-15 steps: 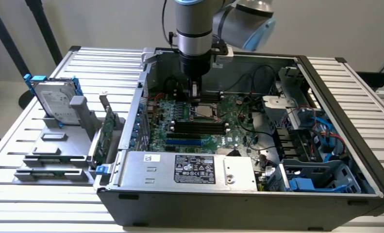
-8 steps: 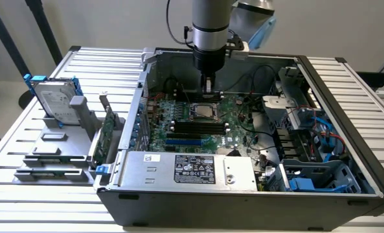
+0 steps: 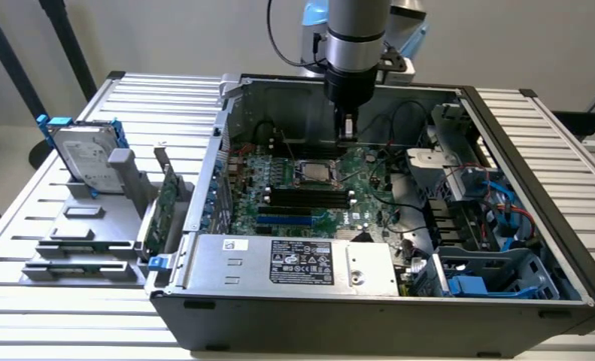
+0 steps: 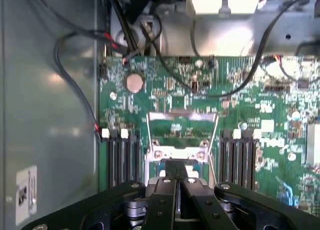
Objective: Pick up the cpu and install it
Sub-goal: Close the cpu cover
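Observation:
Inside the open computer case [image 3: 498,150] the cpu [image 3: 317,171] shows as a small silver square, lying flat in the dark socket frame on the green motherboard [image 3: 277,214]. My gripper [image 3: 348,136] hangs just above the edge of that socket on the exterior view's right, shut, with nothing visible between its fingers. In the wrist view the shut gripper [image 4: 175,165] points down at the socket's metal frame [image 4: 181,151]. Pale patches beside the fingertips may be the chip's top, mostly hidden by the black fingers [image 4: 162,200].
Black memory slots [image 3: 308,197] lie in front of the socket. Loose black cables [image 3: 402,128] hang near the gripper. A power supply [image 3: 297,263] fills the case's near side and a drive cage [image 3: 483,282] the exterior view's right. A hard drive with blue clips [image 3: 84,158] stands outside on the exterior view's left.

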You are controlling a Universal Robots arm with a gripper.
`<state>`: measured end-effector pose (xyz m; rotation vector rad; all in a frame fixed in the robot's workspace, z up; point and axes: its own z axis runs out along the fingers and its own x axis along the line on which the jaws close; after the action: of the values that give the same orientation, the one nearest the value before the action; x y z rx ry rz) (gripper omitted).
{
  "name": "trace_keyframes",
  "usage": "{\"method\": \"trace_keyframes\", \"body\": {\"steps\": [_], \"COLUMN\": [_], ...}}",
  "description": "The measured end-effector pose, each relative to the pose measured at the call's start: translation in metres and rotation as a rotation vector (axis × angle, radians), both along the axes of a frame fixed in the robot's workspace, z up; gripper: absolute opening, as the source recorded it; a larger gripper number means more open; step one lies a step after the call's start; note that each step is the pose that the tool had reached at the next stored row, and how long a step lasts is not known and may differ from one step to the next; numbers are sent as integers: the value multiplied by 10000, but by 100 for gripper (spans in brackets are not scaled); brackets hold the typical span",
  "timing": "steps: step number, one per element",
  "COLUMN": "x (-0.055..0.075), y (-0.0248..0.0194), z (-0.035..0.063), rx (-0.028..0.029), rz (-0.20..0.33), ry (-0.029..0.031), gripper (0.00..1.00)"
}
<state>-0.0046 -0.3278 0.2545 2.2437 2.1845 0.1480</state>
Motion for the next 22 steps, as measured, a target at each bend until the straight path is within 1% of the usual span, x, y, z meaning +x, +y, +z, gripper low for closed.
{"method": "trace_keyframes", "body": {"steps": [6, 11, 13, 15, 22], "x": [273, 501, 568, 593, 597], "y": [-16, -37, -44, -47, -50], "z": [30, 73, 73, 52, -74], "rx": [8, 15, 19, 20, 17], "rz": [0, 0, 8, 17, 49], "ry": [-1, 0, -1, -4, -3], "gripper": [11, 11, 11, 11, 11]}}
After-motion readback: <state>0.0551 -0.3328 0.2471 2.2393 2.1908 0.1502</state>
